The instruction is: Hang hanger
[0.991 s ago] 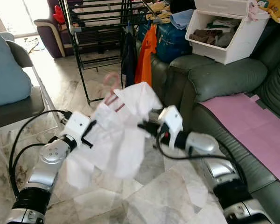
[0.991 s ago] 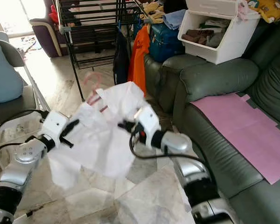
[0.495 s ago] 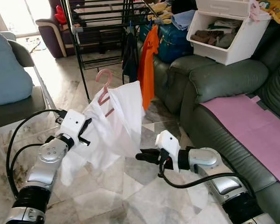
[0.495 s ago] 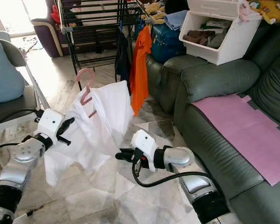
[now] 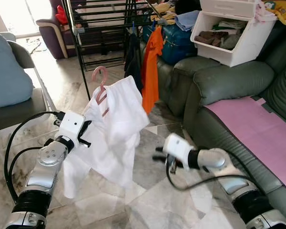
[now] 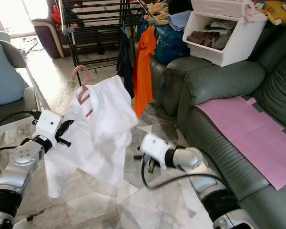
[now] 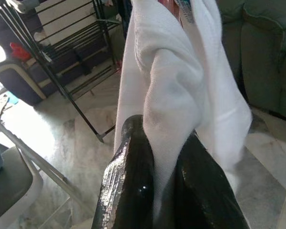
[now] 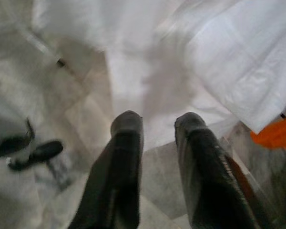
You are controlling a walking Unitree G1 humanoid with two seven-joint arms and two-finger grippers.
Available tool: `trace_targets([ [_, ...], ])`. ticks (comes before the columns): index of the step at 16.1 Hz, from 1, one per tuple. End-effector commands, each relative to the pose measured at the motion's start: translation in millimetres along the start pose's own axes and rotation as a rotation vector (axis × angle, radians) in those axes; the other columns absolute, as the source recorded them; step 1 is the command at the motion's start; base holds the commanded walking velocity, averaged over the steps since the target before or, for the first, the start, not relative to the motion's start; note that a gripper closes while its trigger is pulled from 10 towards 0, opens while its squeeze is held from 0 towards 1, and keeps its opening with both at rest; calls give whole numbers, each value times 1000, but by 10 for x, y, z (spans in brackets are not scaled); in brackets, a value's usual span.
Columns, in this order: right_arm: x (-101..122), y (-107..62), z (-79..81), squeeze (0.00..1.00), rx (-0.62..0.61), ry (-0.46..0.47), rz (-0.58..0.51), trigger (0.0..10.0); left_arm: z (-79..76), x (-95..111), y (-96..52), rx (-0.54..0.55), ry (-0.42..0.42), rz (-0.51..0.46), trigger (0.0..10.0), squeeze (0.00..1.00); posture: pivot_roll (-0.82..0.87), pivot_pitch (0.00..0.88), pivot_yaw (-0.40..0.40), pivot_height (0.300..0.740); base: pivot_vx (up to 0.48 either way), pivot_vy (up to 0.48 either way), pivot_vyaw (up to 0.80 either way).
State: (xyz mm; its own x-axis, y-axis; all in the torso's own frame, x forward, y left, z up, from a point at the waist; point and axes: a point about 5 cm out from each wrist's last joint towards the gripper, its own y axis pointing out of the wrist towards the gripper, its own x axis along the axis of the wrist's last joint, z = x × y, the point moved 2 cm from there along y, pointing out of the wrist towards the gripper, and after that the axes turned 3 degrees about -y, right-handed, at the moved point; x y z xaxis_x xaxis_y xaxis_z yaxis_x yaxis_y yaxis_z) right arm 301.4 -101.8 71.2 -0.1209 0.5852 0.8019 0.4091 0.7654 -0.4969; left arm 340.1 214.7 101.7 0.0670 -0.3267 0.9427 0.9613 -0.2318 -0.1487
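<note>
Up at the left of my view, my left gripper [image 5: 86, 132] is clamped on a fold of the white shirt [image 5: 115, 125], and that is how I carry the pink hanger [image 5: 100, 85] the shirt is draped over; the left wrist view shows the cloth pinched tight between the two black fingers [image 7: 128, 176]. My right gripper [image 8: 157, 143] sits lower and to the right, well above the floor [image 5: 148, 191], fingers a narrow gap apart with nothing between them. As I judge it, the task is about halfway: the garment is on the hanger and lifted, but the hook is not yet over any bar of the black drying rack [image 5: 100, 24] farther off, where an orange garment [image 5: 151, 62] and a dark one [image 5: 131, 57] already hang. The hanger's hook stands upright and free above the collar. The shirt droops unevenly, bunched at my grip.
</note>
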Motion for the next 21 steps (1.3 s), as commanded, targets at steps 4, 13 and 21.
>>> trace_targets([
  [4, 112, 9, -60, 1000, -12, -64, -60, 10000, 23, 192, 27, -40, 76, -111, 0, 0, -92, 0, 3, 740, 0, 0, 0],
  [13, 107, -528, -487, 1000, 131, -250, 32, 10000, -559, -123, -272, -568, 400, -92, 0, 0, -96, 0, 10, 740, 0, 0, 0],
  [21, 24, -636, -662, 1000, 167, -346, 128, 10000, -718, -25, -308, -644, 445, -189, 0, 0, -93, 0, 9, 740, 0, 0, 0],
])
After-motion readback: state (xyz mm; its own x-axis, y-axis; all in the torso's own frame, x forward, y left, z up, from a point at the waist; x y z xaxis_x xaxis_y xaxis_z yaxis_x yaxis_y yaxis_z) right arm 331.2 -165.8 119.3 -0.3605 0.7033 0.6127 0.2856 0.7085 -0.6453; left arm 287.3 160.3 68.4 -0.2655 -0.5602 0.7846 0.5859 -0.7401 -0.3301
